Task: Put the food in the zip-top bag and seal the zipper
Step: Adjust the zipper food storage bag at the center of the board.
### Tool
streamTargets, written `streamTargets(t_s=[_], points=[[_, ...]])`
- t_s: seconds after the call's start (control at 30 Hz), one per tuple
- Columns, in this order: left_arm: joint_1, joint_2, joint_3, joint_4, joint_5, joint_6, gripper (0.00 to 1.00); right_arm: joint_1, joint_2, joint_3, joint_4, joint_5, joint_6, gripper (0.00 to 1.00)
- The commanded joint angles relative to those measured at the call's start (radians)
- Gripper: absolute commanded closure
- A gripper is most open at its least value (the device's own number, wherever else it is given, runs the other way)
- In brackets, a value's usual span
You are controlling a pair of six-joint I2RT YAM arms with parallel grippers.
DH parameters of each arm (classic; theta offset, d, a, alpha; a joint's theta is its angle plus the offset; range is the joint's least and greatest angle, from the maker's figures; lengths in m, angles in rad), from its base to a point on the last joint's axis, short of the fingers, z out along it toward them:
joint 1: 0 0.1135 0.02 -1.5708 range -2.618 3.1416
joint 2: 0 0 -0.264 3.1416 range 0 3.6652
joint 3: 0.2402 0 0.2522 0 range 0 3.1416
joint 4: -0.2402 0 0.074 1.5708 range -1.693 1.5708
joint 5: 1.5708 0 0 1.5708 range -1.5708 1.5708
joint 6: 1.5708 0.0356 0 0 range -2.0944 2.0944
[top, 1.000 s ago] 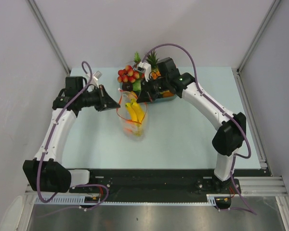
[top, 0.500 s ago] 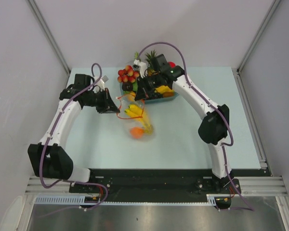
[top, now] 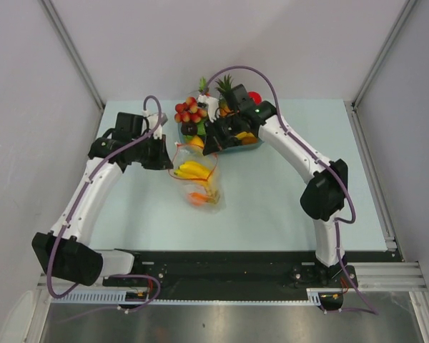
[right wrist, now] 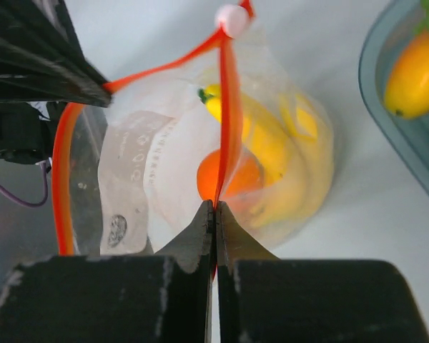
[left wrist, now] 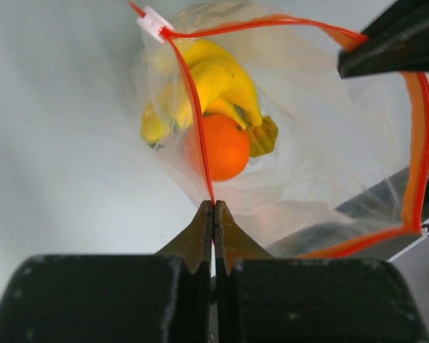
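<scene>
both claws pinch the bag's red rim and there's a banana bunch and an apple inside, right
Not an apple: the left wrist view shows an orange beside the banana bunch inside the bag. The left claw and right claw do pinch its red rim.

We see the zip-top bag (left wrist: pixel 322 143) as thin clear plastic, glossy and creased, its zipper (left wrist: pixel 197 128) a smooth red-orange plastic strip. The banana bunch (left wrist: pixel 225 78) and the orange (left wrist: pixel 225 146) look like smooth moulded plastic with a soft sheen. The left claw (left wrist: pixel 214 209) and right claw (right wrist: pixel 214 209) are matt black, the bench (top: pixel 286 186) pale and matt, the tray (right wrist: pixel 375 107) translucent blue-tinted plastic.
</scene>
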Motion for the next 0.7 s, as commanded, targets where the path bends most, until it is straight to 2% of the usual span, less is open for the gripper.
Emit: streamTargets(t_s=[0.0, 0.13, 0.27, 0.33, 0.47, 0.53, 0.57, 0.67], points=[[0.025, -0.083, 0.059, 0.055, 0.067, -0.01, 1.0, 0.018, -0.042, 0.129, -0.002, -0.04, -0.075, 1.0], [0.036, -0.063, 0.016, 0.002, 0.024, -0.025, 1.0, 0.04, -0.015, 0.101, 0.022, -0.014, -0.151, 1.0], [0.11, -0.038, -0.033, 0.005, 0.122, -0.114, 1.0, 0.031, 0.079, 0.192, 0.057, -0.007, -0.123, 1.0], [0.136, -0.046, -0.056, 0.04, 0.151, -0.135, 1.0, 0.022, 0.114, 0.222, 0.089, 0.006, -0.097, 0.98], [0.142, -0.069, -0.079, 0.094, 0.193, -0.197, 1.0, -0.021, 0.136, 0.245, 0.187, 0.037, -0.054, 0.87], [0.142, -0.08, -0.093, 0.135, 0.205, -0.229, 1.0, -0.04, 0.131, 0.247, 0.215, 0.058, -0.033, 0.74], [0.142, -0.081, -0.098, 0.149, 0.213, -0.24, 1.0, -0.061, 0.129, 0.247, 0.235, 0.074, -0.011, 0.5], [0.14, -0.072, -0.112, 0.183, 0.222, -0.275, 1.0, -0.103, 0.107, 0.233, 0.251, 0.147, -0.008, 0.14]])
